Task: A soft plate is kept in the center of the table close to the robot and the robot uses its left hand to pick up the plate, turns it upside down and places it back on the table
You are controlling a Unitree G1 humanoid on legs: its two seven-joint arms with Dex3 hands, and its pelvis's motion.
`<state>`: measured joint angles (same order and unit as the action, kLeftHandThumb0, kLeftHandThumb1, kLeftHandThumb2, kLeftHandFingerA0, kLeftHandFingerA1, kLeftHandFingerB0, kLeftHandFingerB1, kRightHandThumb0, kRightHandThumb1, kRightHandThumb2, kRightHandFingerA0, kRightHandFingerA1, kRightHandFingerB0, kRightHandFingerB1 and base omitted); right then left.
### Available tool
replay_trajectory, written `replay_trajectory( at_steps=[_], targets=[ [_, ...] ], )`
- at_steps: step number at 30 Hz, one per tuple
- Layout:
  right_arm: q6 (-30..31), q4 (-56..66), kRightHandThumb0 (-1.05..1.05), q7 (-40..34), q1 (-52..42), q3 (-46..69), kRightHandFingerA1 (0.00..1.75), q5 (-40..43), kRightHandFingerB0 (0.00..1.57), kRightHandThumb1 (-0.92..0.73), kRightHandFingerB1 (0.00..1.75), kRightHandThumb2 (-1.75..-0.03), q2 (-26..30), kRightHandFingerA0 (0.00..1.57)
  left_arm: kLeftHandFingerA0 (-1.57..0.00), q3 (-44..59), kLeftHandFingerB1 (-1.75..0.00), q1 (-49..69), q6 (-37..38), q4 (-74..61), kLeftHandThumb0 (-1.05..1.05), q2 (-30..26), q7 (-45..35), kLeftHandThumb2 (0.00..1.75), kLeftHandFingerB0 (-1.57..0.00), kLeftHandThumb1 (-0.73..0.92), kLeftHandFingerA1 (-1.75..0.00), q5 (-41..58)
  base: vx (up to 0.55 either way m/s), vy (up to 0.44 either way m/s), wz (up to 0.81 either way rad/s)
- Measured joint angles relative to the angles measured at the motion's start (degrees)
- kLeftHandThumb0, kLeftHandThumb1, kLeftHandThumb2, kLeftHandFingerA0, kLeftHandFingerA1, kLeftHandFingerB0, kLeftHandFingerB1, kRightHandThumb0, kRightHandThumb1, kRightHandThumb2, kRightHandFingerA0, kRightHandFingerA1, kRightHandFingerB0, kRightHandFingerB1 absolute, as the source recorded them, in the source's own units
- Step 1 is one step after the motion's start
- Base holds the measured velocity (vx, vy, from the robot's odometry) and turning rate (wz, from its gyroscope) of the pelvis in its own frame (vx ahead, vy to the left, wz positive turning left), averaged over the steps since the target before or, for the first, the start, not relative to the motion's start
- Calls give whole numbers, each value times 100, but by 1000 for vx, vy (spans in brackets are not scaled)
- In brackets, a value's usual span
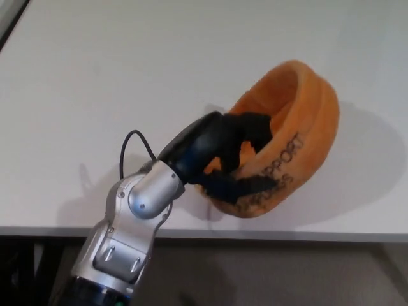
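The soft orange plate (pixel 298 137) is lifted off the white table (pixel 127 76) and tipped up on edge, its hollow facing up and left, its outer side with dark lettering turned toward me. My left hand (pixel 226 150) is shut on the plate's near rim, with black fingers (pixel 252 124) hooked inside the hollow and the thumb below against the outside. The silver forearm (pixel 137 213) rises from the lower left. My right hand does not show.
The table's front edge (pixel 255 234) runs across just below the plate. A thin black cable (pixel 131 143) loops from the wrist. A dark strip (pixel 9 19) lies along the table's far left corner.
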<state>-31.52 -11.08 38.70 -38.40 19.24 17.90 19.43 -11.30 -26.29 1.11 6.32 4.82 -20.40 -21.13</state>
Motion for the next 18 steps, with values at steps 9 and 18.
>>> replay_trajectory(
  at_steps=[9,18],
  targets=[
    [25,60,-84,0,-25,-32,45,0,16,-90,25,-68,0,35,-93,555,-175,1,-413,-160,-27,574,-43,66,-71,58,-175,893,0,0,0],
    [31,69,-82,0,-32,-56,43,0,16,-89,26,-68,0,34,-96,1109,-175,-1,-692,-168,-32,857,-40,68,-69,65,-175,1693,0,0,0]
  ],
)
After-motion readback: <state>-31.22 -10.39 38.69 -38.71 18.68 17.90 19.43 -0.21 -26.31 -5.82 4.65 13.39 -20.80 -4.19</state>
